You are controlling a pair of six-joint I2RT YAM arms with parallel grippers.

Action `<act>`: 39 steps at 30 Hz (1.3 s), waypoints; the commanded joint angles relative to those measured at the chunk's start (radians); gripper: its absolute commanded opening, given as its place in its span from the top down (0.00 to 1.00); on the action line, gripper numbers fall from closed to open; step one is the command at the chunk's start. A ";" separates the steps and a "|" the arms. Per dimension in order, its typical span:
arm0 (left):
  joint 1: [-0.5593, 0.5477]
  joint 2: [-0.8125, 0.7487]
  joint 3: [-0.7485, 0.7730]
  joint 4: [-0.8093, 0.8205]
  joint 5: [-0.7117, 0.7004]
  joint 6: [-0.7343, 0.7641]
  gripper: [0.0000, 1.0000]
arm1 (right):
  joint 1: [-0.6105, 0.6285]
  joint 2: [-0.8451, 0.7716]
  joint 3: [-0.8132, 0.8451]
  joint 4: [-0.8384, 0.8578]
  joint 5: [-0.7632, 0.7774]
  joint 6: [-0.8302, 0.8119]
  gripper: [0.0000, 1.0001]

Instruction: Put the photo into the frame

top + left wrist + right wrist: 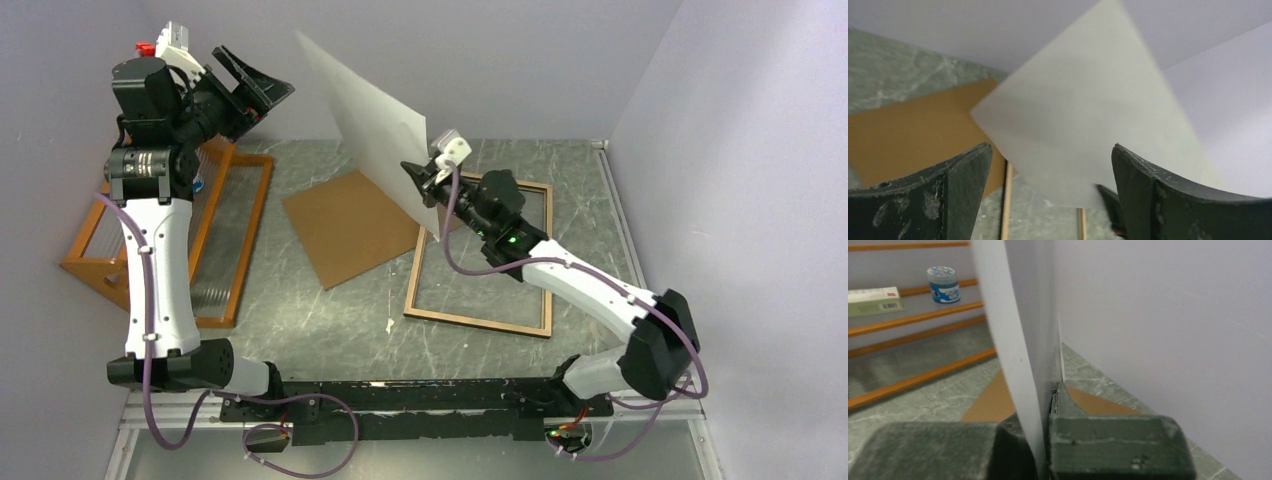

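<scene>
My right gripper (422, 180) is shut on the right edge of the photo (372, 120) and holds it upright and tilted above the table, its plain white back toward the camera. In the right wrist view the photo (1013, 340) runs edge-on between the closed jaws of the right gripper (1045, 407). The frame (480, 322) lies flat below it, brown wood side up, with bare table showing inside. My left gripper (262, 88) is raised at the far left, open and empty. In its own view the left gripper (1050, 165) faces the photo (1083, 115) from close up.
A flat brown backing board (350, 225) lies left of the frame. An orange wooden rack (250, 225) with a clear pane stands at the far left. A blue jar (944, 284) and a white box (873, 300) sit on the rack's shelf. Walls close in the back and right.
</scene>
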State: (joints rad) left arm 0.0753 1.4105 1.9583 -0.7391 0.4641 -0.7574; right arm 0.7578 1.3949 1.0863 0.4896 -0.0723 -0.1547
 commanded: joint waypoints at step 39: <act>-0.001 0.122 -0.326 0.031 0.135 0.222 0.07 | -0.755 0.424 0.401 -1.287 -0.430 0.408 1.00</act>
State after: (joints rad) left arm 0.0753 1.5185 1.6451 -0.7376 0.5762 -0.5598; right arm -0.0029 1.7592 1.3880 -0.6445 -0.5495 0.3645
